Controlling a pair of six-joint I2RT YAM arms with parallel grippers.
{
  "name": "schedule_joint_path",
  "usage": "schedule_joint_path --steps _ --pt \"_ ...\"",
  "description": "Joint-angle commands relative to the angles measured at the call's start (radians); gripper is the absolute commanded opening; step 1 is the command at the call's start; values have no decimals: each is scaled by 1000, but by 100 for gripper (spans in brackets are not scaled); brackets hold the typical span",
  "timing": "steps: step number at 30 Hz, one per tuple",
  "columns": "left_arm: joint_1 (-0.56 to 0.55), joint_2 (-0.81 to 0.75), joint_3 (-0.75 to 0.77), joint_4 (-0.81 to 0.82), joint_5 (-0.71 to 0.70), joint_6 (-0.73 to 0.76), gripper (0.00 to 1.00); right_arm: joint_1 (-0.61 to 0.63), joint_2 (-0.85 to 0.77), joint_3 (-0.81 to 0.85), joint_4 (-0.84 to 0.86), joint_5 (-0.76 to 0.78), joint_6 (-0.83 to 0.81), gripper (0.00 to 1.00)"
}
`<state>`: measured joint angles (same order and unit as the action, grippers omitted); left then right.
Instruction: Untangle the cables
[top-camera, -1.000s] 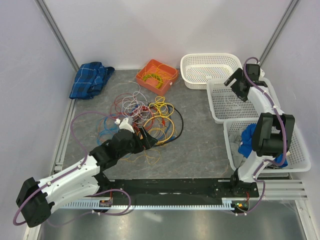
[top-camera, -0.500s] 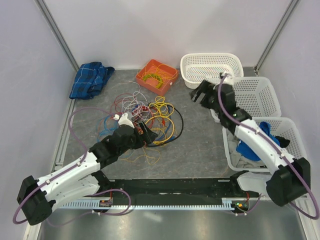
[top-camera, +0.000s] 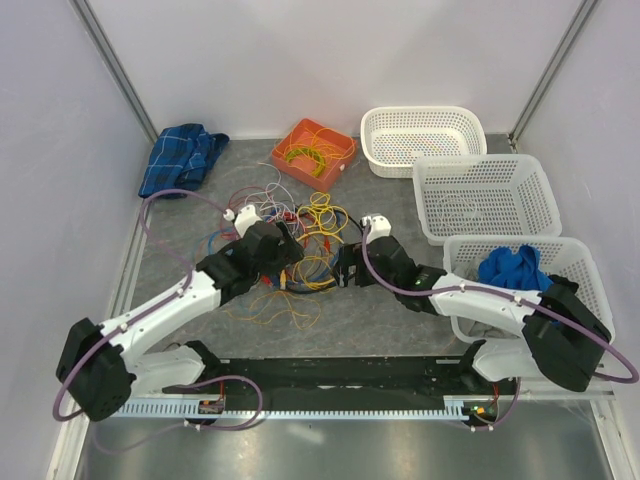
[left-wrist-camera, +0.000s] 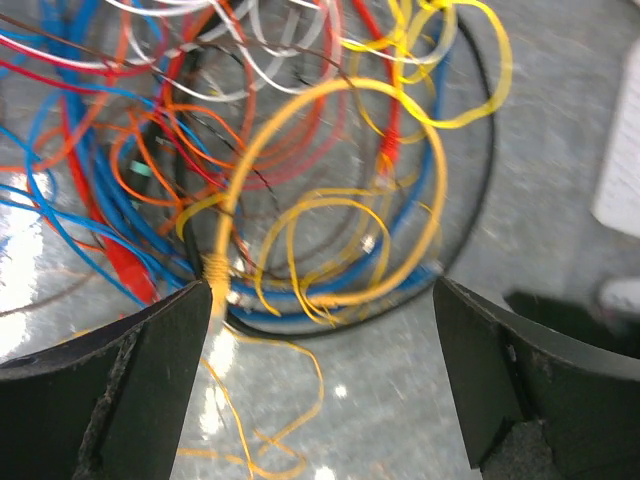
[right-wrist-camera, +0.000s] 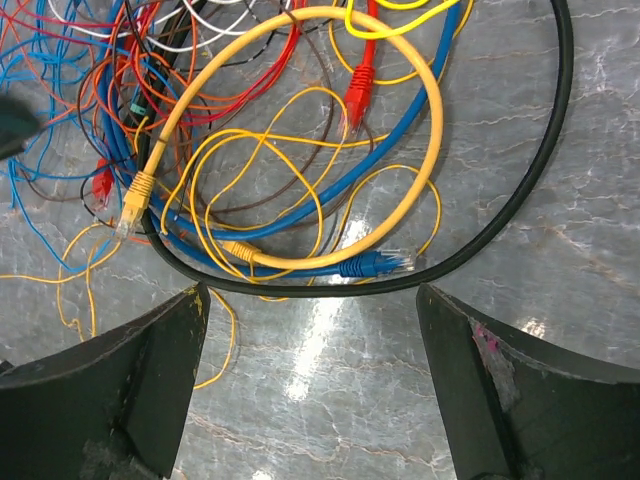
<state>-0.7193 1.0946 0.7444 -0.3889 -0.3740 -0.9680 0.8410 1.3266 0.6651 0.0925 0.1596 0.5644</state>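
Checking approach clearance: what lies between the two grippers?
In the top view, the cables, mostly yellow loops, lie between the left gripper and the right gripper; nothing else shows there.

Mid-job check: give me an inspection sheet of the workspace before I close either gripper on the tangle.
Surface: grey marbled table, glossy, with glare spots.
Job's things: cables in one tangled heap at the centre; yellow, blue, red, orange, white and black loops overlap.
Clutter: blue cloth at far left; orange tray holding a yellow coil; three white baskets on the right, the nearest holding a second blue cloth.
Grippers: left gripper and right gripper both open over the heap, holding nothing.
Cables: purple hoses run along both arms.
Surroundings: white walls, metal frame posts.
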Motion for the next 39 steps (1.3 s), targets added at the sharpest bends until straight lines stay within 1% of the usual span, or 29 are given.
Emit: schedule_joint_path --steps 1,2,3,4,9,14,15,17,21,22,24,27,30,31,32,33,34,36,37,38,39 --pt "35 120 73 -4 13 48 97 35 -65 -89 139 76 -8 92" --pt "35 146 88 13 61 63 96 44 -82 -111 165 83 -1 92" --pt "35 168 93 33 82 112 96 46 -116 -152 177 90 11 92" --pt "34 210 101 44 87 117 96 53 -134 -169 185 95 17 92" --pt "40 306 185 48 -23 141 100 78 -251 -243 184 121 31 91" --pt "93 451 344 -39 -37 134 100 82 -300 -257 148 153 19 91" --pt "106 500 361 -74 -29 124 100 82 -308 -257 144 153 17 91" --pt "127 543 384 -77 3 126 99 82 -316 -263 141 156 17 92" --pt "132 646 418 -71 41 153 95 82 -331 -277 139 161 15 92" --pt "132 684 427 -71 46 158 92 82 -334 -277 136 161 15 91" --pt "133 712 450 -71 67 167 90 82 -351 -277 119 170 14 92" --pt "132 715 443 -64 79 158 84 84 -398 -280 86 193 12 92" --pt "133 697 420 -44 81 167 70 82 -460 -286 58 222 9 91" --pt "133 692 414 -41 81 169 59 82 -472 -286 53 230 8 91" --pt "133 686 405 -38 86 172 53 82 -484 -286 46 233 8 91" --pt "133 683 398 -33 90 175 45 82 -501 -282 41 235 8 92" --pt "133 680 394 -30 95 175 26 82 -509 -280 35 238 8 92" --pt "132 663 381 -27 121 181 12 82 -524 -268 21 238 8 91" --pt "133 647 380 -27 129 186 2 82 -529 -263 13 239 6 91" --pt "133 628 375 -30 135 189 2 82 -538 -257 -5 244 8 91" --pt "133 570 371 -30 135 192 2 82 -547 -248 -13 241 8 91"
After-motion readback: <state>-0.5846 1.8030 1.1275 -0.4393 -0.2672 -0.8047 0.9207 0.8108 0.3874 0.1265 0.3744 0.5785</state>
